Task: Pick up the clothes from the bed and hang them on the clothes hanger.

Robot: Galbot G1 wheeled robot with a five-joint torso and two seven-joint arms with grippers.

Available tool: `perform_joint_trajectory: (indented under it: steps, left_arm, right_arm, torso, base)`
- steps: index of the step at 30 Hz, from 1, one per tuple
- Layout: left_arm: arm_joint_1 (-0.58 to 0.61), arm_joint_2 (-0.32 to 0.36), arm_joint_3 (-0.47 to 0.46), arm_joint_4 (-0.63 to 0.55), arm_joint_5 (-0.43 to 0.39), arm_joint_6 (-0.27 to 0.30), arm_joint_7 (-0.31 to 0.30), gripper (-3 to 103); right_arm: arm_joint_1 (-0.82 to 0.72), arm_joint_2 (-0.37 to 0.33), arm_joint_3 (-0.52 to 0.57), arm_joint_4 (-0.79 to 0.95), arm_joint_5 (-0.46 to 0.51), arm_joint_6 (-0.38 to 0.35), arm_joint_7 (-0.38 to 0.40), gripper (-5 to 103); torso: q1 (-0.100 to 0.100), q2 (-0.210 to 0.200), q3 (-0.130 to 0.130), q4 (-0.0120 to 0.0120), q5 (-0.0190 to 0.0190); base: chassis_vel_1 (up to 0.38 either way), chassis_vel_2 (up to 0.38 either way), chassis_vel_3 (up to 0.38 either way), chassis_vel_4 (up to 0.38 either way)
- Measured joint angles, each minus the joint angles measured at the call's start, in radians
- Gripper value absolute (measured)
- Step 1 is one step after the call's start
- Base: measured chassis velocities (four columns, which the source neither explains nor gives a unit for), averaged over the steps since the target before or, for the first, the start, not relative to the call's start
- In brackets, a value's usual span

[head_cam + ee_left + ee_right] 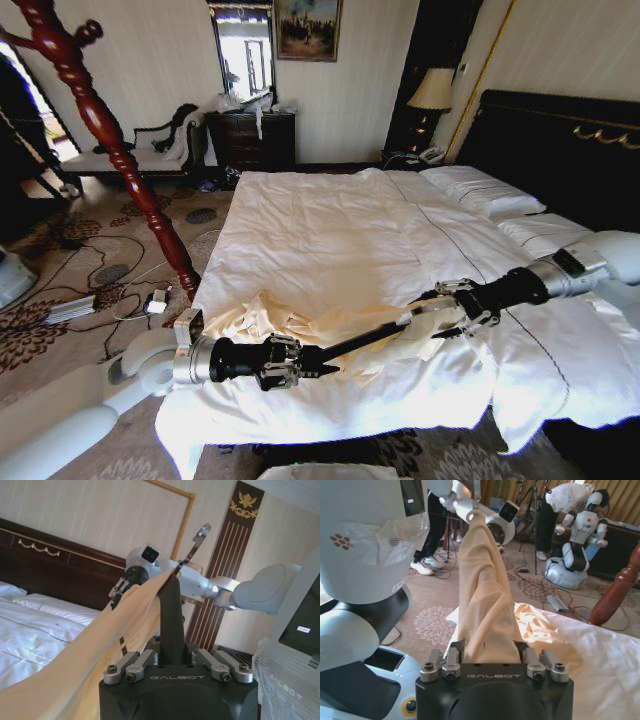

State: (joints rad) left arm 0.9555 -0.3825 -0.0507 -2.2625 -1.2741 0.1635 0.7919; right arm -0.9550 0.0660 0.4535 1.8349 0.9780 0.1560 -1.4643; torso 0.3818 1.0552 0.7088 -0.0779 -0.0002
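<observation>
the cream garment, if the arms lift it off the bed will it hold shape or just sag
Likely floppy: the clothes lie wrinkled on the bed and droop between the left gripper and right gripper. Probably light, since the thin fabric bunches in soft folds. It may slide along the smooth clothes hanger.

We read "GALBOT" in pale letters on the black housing of the left gripper (176, 656), the same "GALBOT" on the right gripper (492, 652) housing

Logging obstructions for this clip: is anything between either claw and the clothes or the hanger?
Nothing visible. The left claw grips the black clothes hanger, and the right claw is partly open in the clothes draped over it, above the bed.
</observation>
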Motion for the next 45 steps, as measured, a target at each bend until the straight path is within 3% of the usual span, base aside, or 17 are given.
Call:
perform_joint_trajectory:
  steps: [7,22,24,27,29,33,34,36,39,41,42,44,45]
  left_arm:
    - [0.001,0.004,-0.016,0.01,0.0,0.0,0.013,22]
    - [0.004,-0.006,-0.038,0.041,0.027,-0.018,0.022,19]
    - [0.004,-0.004,-0.041,0.045,0.031,-0.019,0.021,23]
    - [0.005,-0.003,-0.057,0.048,0.038,-0.028,0.02,40]
    - [0.005,-0.004,-0.062,0.05,0.038,-0.029,0.02,40]
    - [-0.005,-0.01,-0.096,0.065,0.026,-0.036,0.022,61]
    - [-0.005,-0.01,-0.096,0.065,0.026,-0.036,0.022,61]
    - [-0.006,-0.015,-0.133,0.068,0.008,-0.041,0.024,72]
    - [0.003,-0.023,-0.185,0.062,-0.011,-0.048,0.027,77]
    - [0.013,-0.043,-0.254,0.059,-0.041,-0.053,0.025,89]
    - [0.016,-0.057,-0.286,0.068,-0.05,-0.055,0.011,89]
    - [0.021,-0.088,-0.333,0.106,-0.046,-0.057,-0.076,97]
    - [0.021,-0.088,-0.333,0.106,-0.046,-0.057,-0.076,97]
  right_arm:
    - [0.001,-0.001,0.004,0.007,-0.004,-0.012,-0.008,21]
    - [-0.006,0.02,0.002,0.003,-0.003,-0.023,0.008,20]
    - [-0.006,0.022,0.002,-0.001,-0.003,-0.023,0.006,20]
    - [-0.005,0.026,0.004,-0.019,-0.001,-0.022,-0.004,20]
    - [-0.005,0.027,0.005,-0.022,-0.001,-0.021,-0.007,20]
    - [-0.005,0.037,0.006,-0.04,-0.01,-0.021,-0.02,20]
    - [-0.005,0.037,0.006,-0.04,-0.01,-0.021,-0.02,20]
    - [-0.009,0.048,0.006,-0.063,-0.018,-0.018,-0.02,20]
    - [-0.014,0.061,0.003,-0.099,-0.018,-0.015,-0.018,20]
    - [-0.019,0.081,0.0,-0.137,-0.022,-0.012,-0.019,20]
    - [-0.02,0.089,0.0,-0.145,-0.028,-0.009,-0.02,20]
    - [-0.02,0.105,-0.001,-0.149,-0.037,-0.004,-0.021,20]
    - [-0.02,0.105,-0.001,-0.149,-0.037,-0.004,-0.021,20]
  torso:
    - [0.0,0.0,0.0,0.0,0.0]
    - [0.0,0.0,0.0,0.0,0.0002]
    - [0.0,0.0,0.0,0.0001,0.0003]
    - [0.0,0.0,0.0,0.0001,0.0002]
    - [0.0,0.0,0.0,0.0,0.0003]
    - [0.0,0.0,0.0,0.0001,0.0]
    - [0.0,0.0,0.0,0.0001,0.0]
    - [0.0,0.0,0.0,0.0,0.0001]
    - [0.0,0.0,0.0,0.0001,0.0001]
    - [0.0,0.0,0.0,0.0,0.0004]
    - [0.0,0.0,0.0,-0.0001,0.0007]
    - [0.0,0.0,0.0,-0.0002,0.0006]
    - [0.0,0.0,0.0,-0.0002,0.0006]
  base:
    - [0.0,0.0,0.0,0.0]
    - [0.0,0.0,0.0,0.0]
    - [0.0,0.0,0.0,0.0]
    - [0.0,0.0,0.0,0.0]
    - [0.0,0.0,0.0,0.0]
    - [0.0,0.0,0.0,0.0]
    - [0.0,0.0,0.0,0.0]
    - [0.0,0.0,0.0,0.0]
    - [0.0,0.0,0.0,0.0]
    - [0.0,0.0,0.0,0.0]
    - [0.0,0.0,0.0,0.0]
    - [0.0,0.0,0.0,0.0]
    - [0.0,0.0,0.0,0.0]
